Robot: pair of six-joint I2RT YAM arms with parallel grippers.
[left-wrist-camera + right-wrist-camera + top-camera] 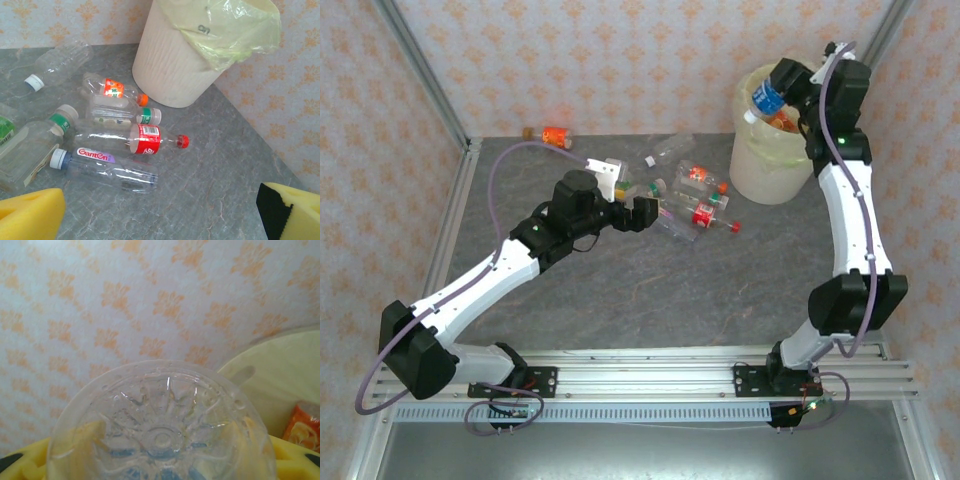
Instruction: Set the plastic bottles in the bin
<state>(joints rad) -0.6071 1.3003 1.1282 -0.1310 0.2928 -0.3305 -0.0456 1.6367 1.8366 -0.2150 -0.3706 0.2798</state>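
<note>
Several plastic bottles lie in a cluster (688,200) on the grey table left of the bin (758,176). My left gripper (628,212) hovers open at the cluster's left edge. In its wrist view the yellow pads (30,215) stand wide apart and bare, with a Ganten bottle (106,168) and a red-labelled bottle (145,140) just ahead and the bin (170,65) behind. My right gripper (792,84) is raised over the bin's rim, shut on a blue-labelled bottle (767,98). That bottle's clear base (162,432) sits between the pads.
An orange-labelled bottle (553,136) lies alone by the back wall. A clear bottle (666,151) lies behind the cluster. Inside the bin's bag (272,375) an orange-labelled bottle (301,432) shows. Patterned walls close in the back and both sides.
</note>
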